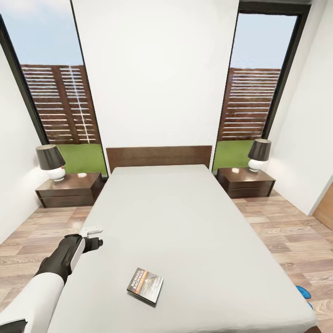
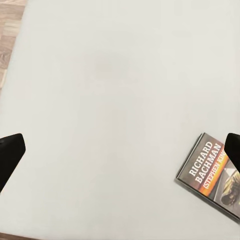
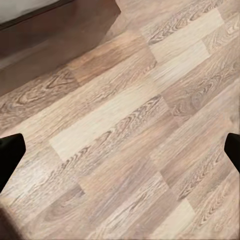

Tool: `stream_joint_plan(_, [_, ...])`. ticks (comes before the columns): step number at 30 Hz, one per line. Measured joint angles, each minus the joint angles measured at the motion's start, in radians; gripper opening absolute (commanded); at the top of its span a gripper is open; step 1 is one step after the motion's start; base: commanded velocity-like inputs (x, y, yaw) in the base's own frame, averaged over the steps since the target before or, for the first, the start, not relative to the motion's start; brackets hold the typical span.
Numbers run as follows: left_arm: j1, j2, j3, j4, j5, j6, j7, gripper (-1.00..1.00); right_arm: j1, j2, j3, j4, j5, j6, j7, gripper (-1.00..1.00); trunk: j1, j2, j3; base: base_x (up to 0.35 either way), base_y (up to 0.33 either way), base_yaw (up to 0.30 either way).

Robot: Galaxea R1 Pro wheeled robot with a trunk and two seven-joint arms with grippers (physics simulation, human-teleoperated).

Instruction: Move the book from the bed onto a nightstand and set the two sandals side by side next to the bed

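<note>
Book: there it is, the paperback book (image 1: 145, 285) lying flat and face up on the bed (image 1: 185, 222), near the foot end and a little left of the middle line.
Book heading: its long axis runs slantwise across the mattress, not square to any edge; the white lettering sits on the front cover, at its left end, and in the left wrist view (image 2: 212, 172) the title reads up along that slant.
Left gripper: the left gripper (image 1: 92, 236) hovers over the bed's left margin, just inside the edge, up and to the left of the book and apart from it.
Left fingers: spread wide, nothing between them; one dark fingertip (image 2: 10, 155) shows at each side of the wrist picture, with bare mattress in the gap and the book just beside the far tip.
Right gripper: its camera looks down at plank floor (image 3: 130, 145); the two fingertips (image 3: 10, 157) stand far apart and empty.
Sandal: one blue sandal (image 1: 304, 292) peeks out on the floor by the bed's right side, close to the foot corner, partly hidden by the mattress edge.
Nightstands: left nightstand (image 1: 69, 189) and right nightstand (image 1: 245, 181) flank the headboard, each carrying a lamp (image 1: 51, 162) toward its outer back, with bare glossy top in front.
Open room: wide mattress all round the book; floor strips run free down both sides of the bed.
</note>
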Motion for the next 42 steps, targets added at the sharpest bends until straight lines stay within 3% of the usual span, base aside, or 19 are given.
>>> stream_joint_plan(5, [0.000, 0.000, -0.001, 0.002, 0.000, -0.001, 0.000, 1.00, 0.007, 0.014, -0.009, 0.066, 0.139, -0.001, -0.087, 1.00, 0.000, 0.000, 0.000, 0.000, 0.000, 0.000])
stream_joint_plan(6, [0.000, 0.000, -0.001, 0.002, 0.000, -0.001, 0.000, 1.00, 0.007, 0.014, -0.009, 0.067, 0.141, -0.001, -0.088, 1.00, 0.000, 0.000, 0.000, 0.000, 0.000, 0.000])
stream_joint_plan(11, [0.000, 0.000, -0.002, 0.002, -0.001, -0.001, 0.000, 1.00, 0.010, 0.072, -0.012, 0.092, 0.287, -0.001, -0.167, 1.00, 0.000, 0.000, 0.000, 0.000, 0.000, 0.000])
stream_joint_plan(12, [0.000, 0.000, -0.002, 0.002, -0.001, -0.001, 0.000, 1.00, 0.010, 0.073, -0.013, 0.092, 0.289, -0.001, -0.167, 1.00, 0.000, 0.000, 0.000, 0.000, 0.000, 0.000])
stream_joint_plan(16, [0.000, 0.000, -0.002, 0.002, -0.001, -0.002, 0.001, 1.00, 0.011, 0.120, -0.016, 0.123, 0.356, -0.003, -0.195, 1.00, 0.000, 0.000, 0.000, 0.000, 0.000, 0.000])
stream_joint_plan(22, [0.000, -0.005, -0.012, 0.002, 0.000, -0.002, 0.003, 1.00, 0.011, 0.163, -0.018, 0.223, 0.385, -0.003, -0.207, 1.00, 0.000, 0.000, 0.000, 0.000, 0.000, 0.000])
stream_joint_plan(28, [0.000, -0.013, -0.022, 0.003, -0.001, -0.002, 0.004, 1.00, 0.011, 0.253, -0.012, 0.286, 0.401, -0.002, -0.211, 1.00, 0.000, 0.000, 0.000, 0.000, 0.000, 0.000])
stream_joint_plan(32, [0.000, -0.016, -0.024, 0.004, -0.001, -0.002, 0.003, 1.00, 0.011, 0.285, -0.011, 0.298, 0.405, -0.003, -0.211, 1.00, 0.000, 0.000, 0.000, 0.000, 0.000, 0.000])
stream_joint_plan(42, [0.000, -0.022, -0.026, 0.005, -0.001, -0.002, 0.000, 1.00, 0.011, 0.320, -0.011, 0.308, 0.407, -0.004, -0.209, 1.00, 0.000, 0.000, 0.000, 0.072, 0.010, 0.000])
